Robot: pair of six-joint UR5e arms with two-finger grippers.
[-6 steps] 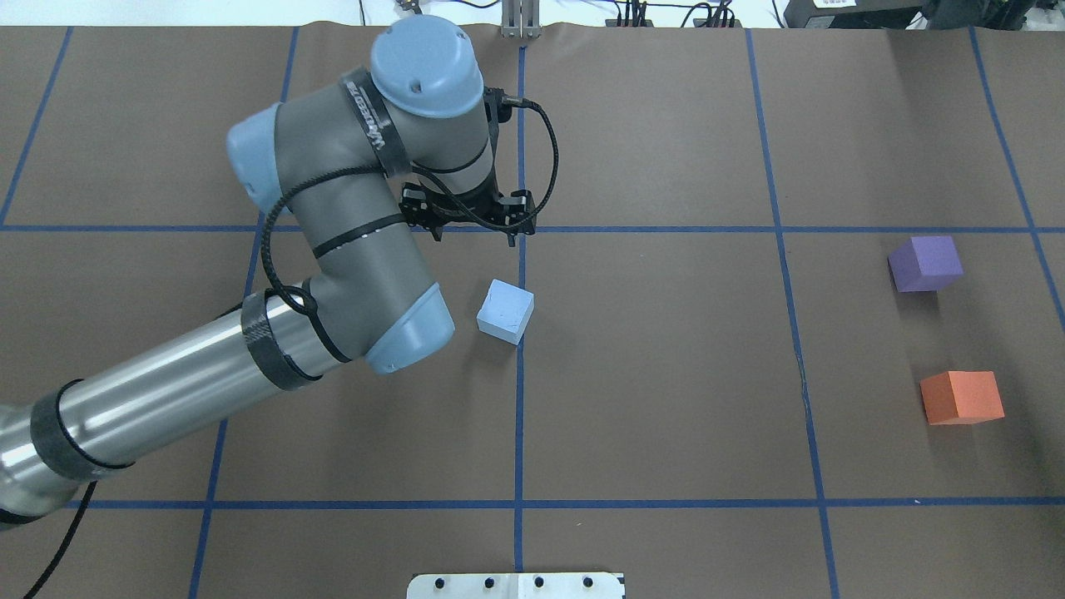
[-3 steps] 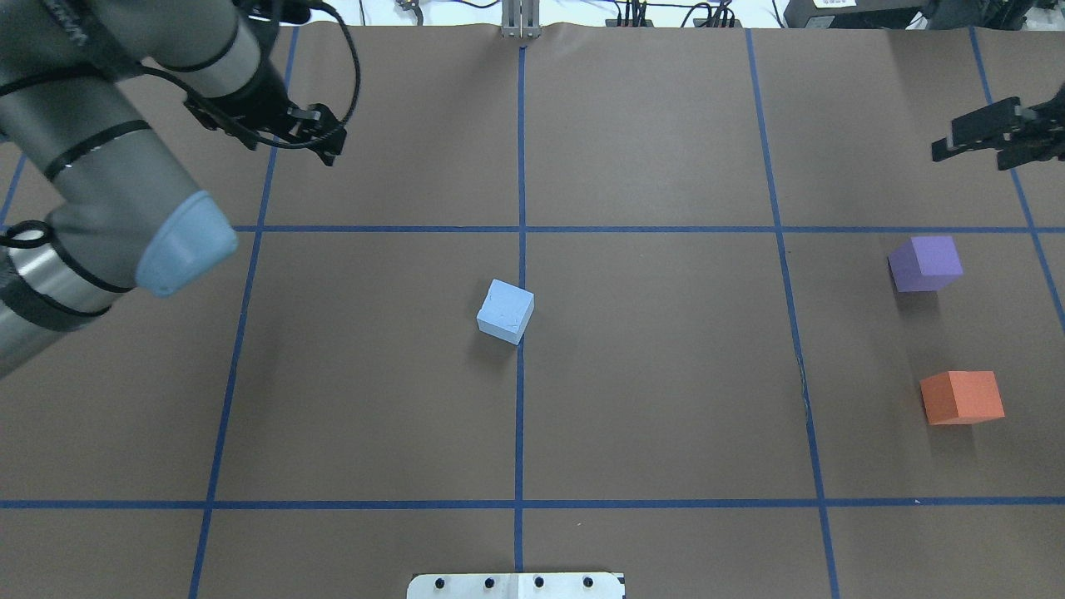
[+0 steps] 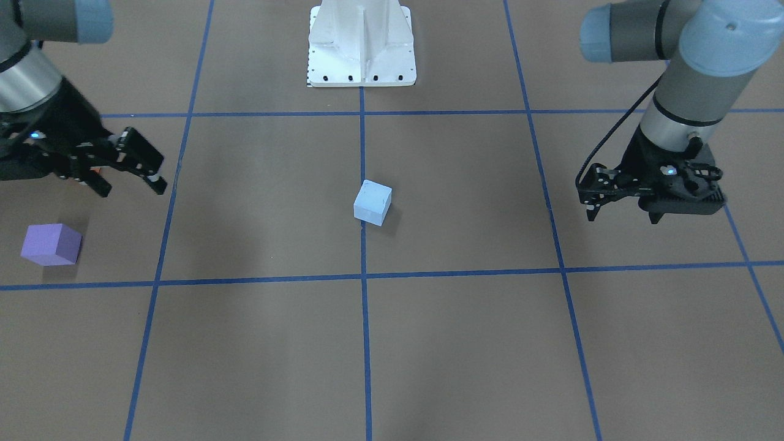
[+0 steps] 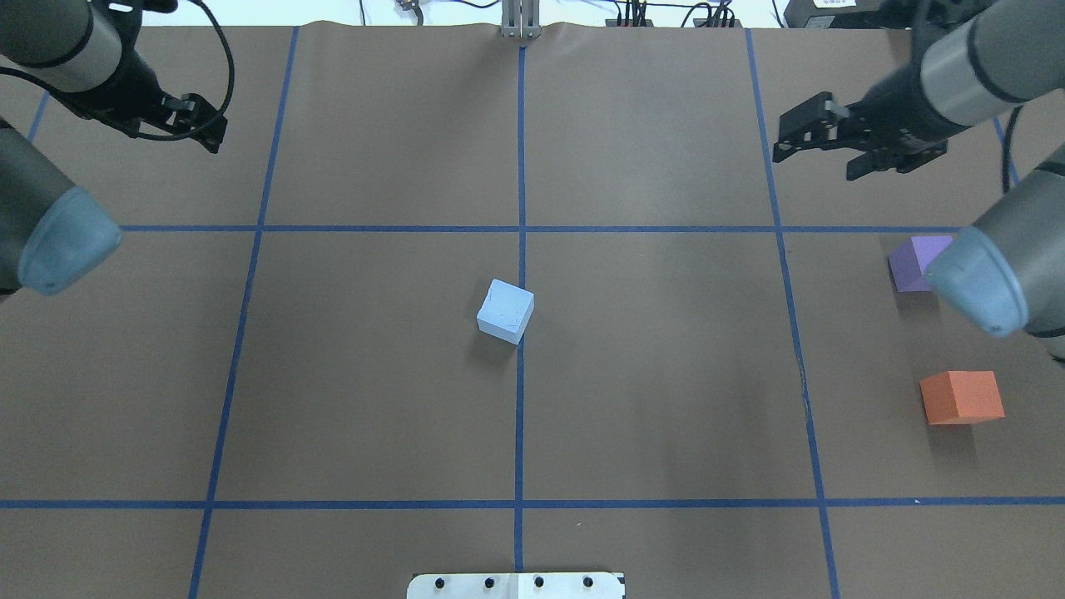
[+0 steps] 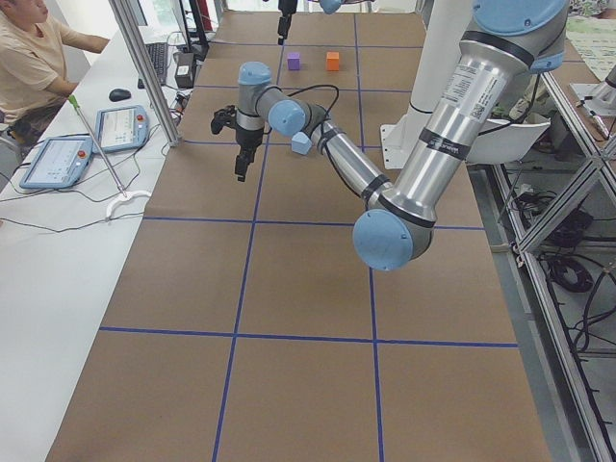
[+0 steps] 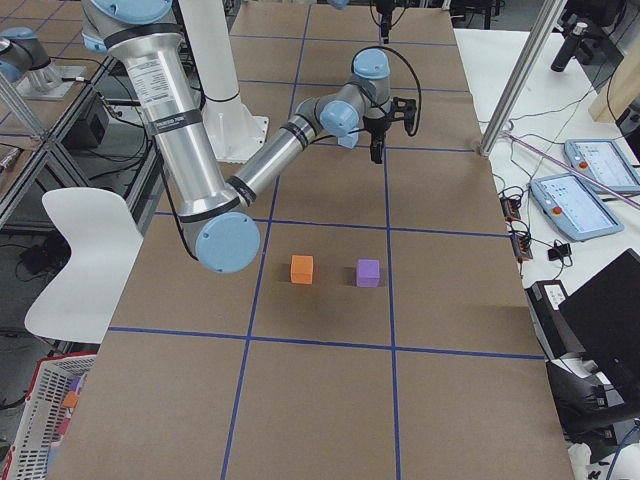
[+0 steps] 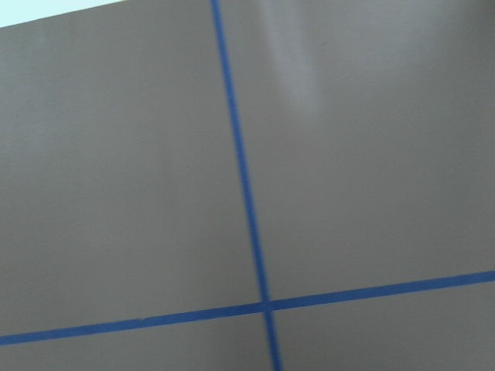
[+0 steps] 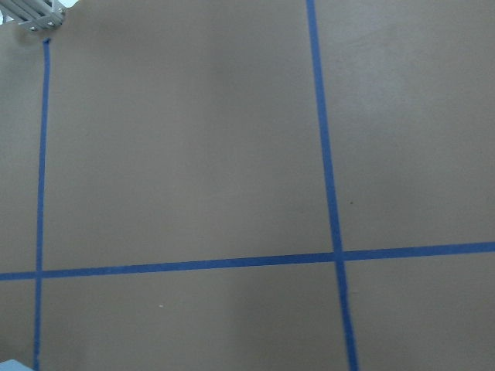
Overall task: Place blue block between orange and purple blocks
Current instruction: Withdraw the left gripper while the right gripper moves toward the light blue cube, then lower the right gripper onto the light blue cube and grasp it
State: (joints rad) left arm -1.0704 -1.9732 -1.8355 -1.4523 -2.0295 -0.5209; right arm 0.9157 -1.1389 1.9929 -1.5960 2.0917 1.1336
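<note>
The light blue block (image 4: pixel 505 311) sits alone at the table's middle, on a blue tape line; it also shows in the front view (image 3: pixel 372 203). The purple block (image 4: pixel 911 264) stands at the right, partly hidden by my right arm's elbow. The orange block (image 4: pixel 961 397) stands nearer to me than the purple one, with a gap between them. My left gripper (image 4: pixel 204 133) is open and empty at the far left, well away from the blue block. My right gripper (image 4: pixel 815 165) is open and empty at the far right, beyond the purple block.
The white robot base (image 3: pixel 361 43) stands at the table's near edge. Blue tape lines (image 4: pixel 520 416) divide the brown table cover into squares. An operator (image 5: pixel 34 58) sits at a side desk with tablets (image 5: pixel 58 159) past the table's far edge.
My left arm has drawn back from beside the blue block to the far left. My right arm has come in from the right edge and moved leftward. The blocks have not moved.
</note>
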